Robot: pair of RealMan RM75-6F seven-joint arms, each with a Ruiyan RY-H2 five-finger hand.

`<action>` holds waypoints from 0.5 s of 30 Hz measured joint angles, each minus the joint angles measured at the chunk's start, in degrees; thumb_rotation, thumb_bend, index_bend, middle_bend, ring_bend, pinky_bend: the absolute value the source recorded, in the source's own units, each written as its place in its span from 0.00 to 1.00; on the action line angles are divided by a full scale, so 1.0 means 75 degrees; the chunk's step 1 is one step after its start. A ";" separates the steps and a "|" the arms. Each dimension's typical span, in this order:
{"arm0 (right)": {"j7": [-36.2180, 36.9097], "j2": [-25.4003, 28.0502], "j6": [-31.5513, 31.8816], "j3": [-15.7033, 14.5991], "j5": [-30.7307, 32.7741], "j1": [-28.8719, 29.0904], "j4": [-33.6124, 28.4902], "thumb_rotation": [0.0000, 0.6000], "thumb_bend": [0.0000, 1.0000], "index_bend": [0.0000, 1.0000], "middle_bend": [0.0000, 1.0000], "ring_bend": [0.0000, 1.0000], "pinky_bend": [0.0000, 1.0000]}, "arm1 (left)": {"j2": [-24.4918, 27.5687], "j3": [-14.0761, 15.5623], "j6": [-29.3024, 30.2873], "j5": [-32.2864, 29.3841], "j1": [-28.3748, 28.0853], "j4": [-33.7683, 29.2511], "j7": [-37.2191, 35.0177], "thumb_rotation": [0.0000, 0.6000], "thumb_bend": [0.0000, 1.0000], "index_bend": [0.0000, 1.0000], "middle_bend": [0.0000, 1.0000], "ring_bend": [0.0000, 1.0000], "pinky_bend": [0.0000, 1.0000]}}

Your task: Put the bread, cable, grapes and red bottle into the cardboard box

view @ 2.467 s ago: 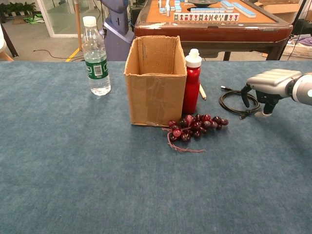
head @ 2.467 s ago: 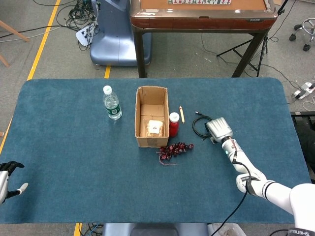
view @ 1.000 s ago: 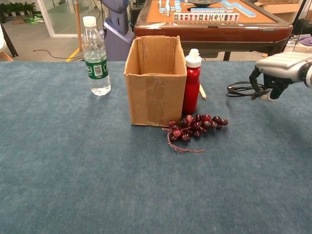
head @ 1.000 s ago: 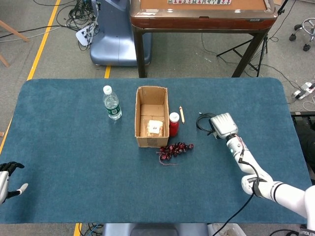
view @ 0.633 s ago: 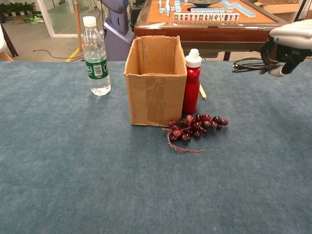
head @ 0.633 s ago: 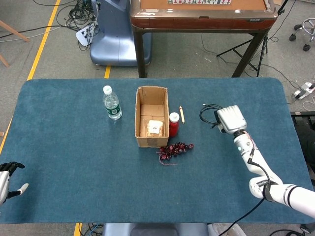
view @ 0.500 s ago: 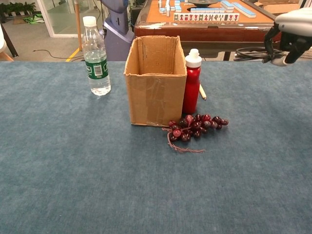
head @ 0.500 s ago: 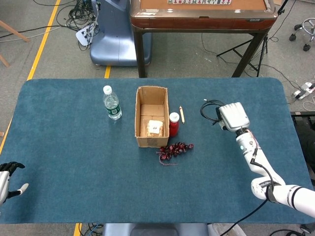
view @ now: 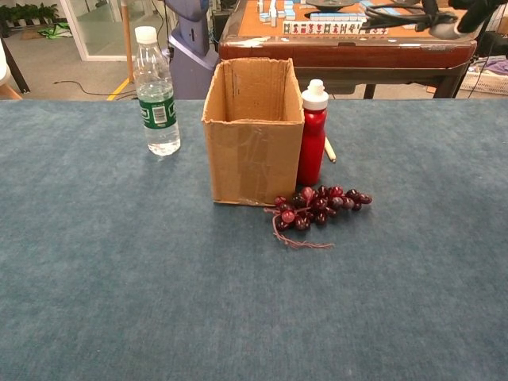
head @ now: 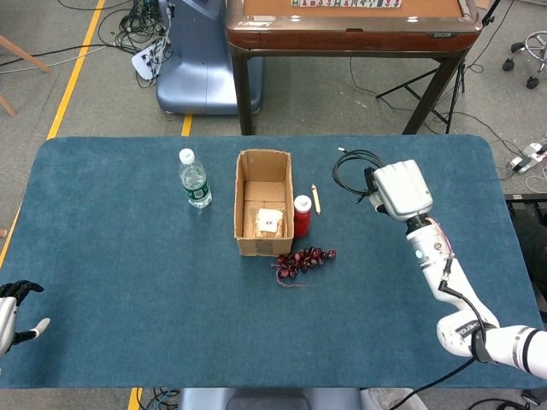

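Gripping the coiled cable [head: 352, 172] well above the table, my right hand [head: 400, 190] next needed to carry it left over the cardboard box [head: 264, 214] and release.

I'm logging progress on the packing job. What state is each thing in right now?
cardboard box: upright, open-topped.
bread: inside the box.
cable: coiled, lifted off the table, held by the right hand.
red bottle: upright, capped, beside the box.
grapes: lying on the table.
water bottle: upright, capped.
left hand: empty, fingers apart.
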 measured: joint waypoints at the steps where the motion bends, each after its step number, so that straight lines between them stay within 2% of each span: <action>1: -0.0087 0.0005 0.0018 0.0023 0.0000 0.0046 -0.0075 1.00 0.43 0.71 1.00 1.00 0.99 | 0.0004 -0.0003 0.0003 0.0005 -0.0004 -0.0009 -0.0001 1.00 0.15 0.37 0.33 0.27 0.54; 8: -0.0907 -0.0186 0.0013 0.0143 0.0178 0.0560 -0.0470 1.00 0.43 0.71 1.00 1.00 0.99 | 0.0039 -0.0005 0.0075 0.0049 0.0017 -0.0062 -0.0043 1.00 0.15 0.37 0.33 0.27 0.54; 15: -0.1804 -0.0826 -0.0125 0.0153 0.0693 0.1261 -0.0521 1.00 0.43 0.71 1.00 1.00 0.99 | 0.0097 -0.0010 0.0142 0.0089 0.0041 -0.0127 -0.0108 1.00 0.15 0.37 0.33 0.27 0.54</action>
